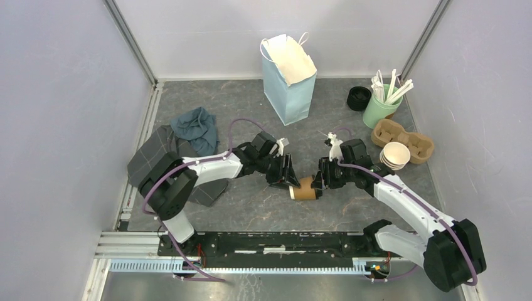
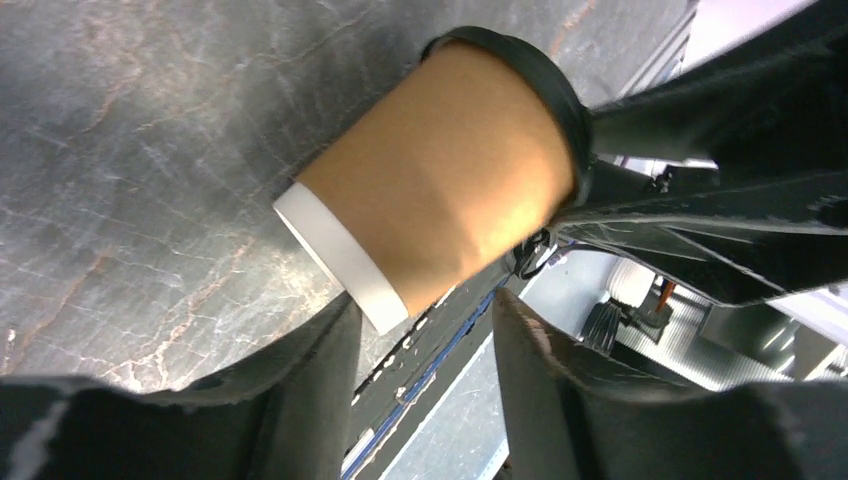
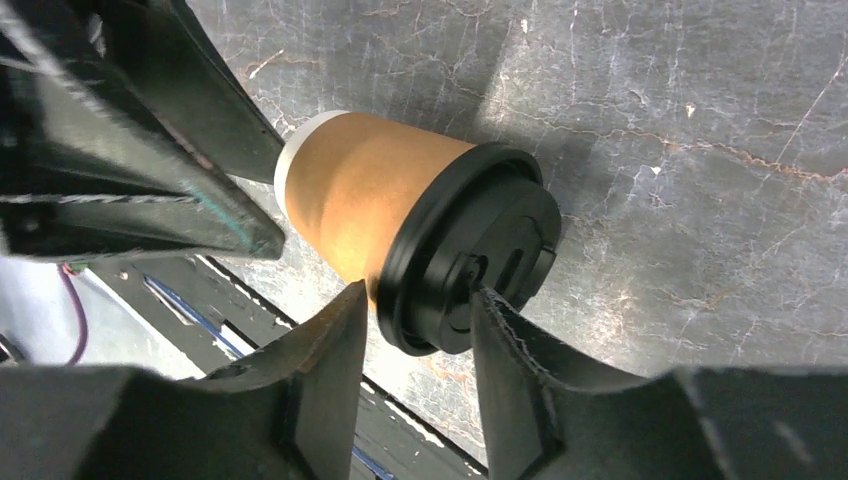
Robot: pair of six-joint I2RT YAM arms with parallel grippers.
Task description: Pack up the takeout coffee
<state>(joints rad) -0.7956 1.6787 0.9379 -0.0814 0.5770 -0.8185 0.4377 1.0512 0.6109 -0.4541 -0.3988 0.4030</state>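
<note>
Presently the takeout coffee (image 1: pixel 305 189) lies on its side on the table (image 1: pixel 251 204), directly between the two claws. Its white base end faces the left gripper (image 2: pixel 420 310) and its black lid (image 3: pixel 470 262) faces the right gripper (image 3: pixel 415 305).

Left gripper: the jaws stand apart with nothing between them. The cup's base rim sits just ahead of the tips, nearer the left-hand finger. Contact there cannot be confirmed.

Right gripper: the jaws are parted and straddle the lower edge of the lid. One fingertip sits beside the kraft wall just behind the lid's rim, and the other lies across the lid's face. Whether they pinch the cup or merely flank it cannot be told.

Assessment: the step in hand appears to be securing the cup and standing it up.

Recommendations:
- Grip the paper wall, not the lid, since a pull on the lid alone could pop it off.
- Brace the base with the left claw while the right one closes, because a round cup on its side will likely roll from a one-sided push.
- Close gently, as the thin wall would probably dent.
- Bring the cup upright, lid uppermost, before carrying it to the blue paper bag (image 1: pixel 287 88), which stands well beyond both claws.
</note>
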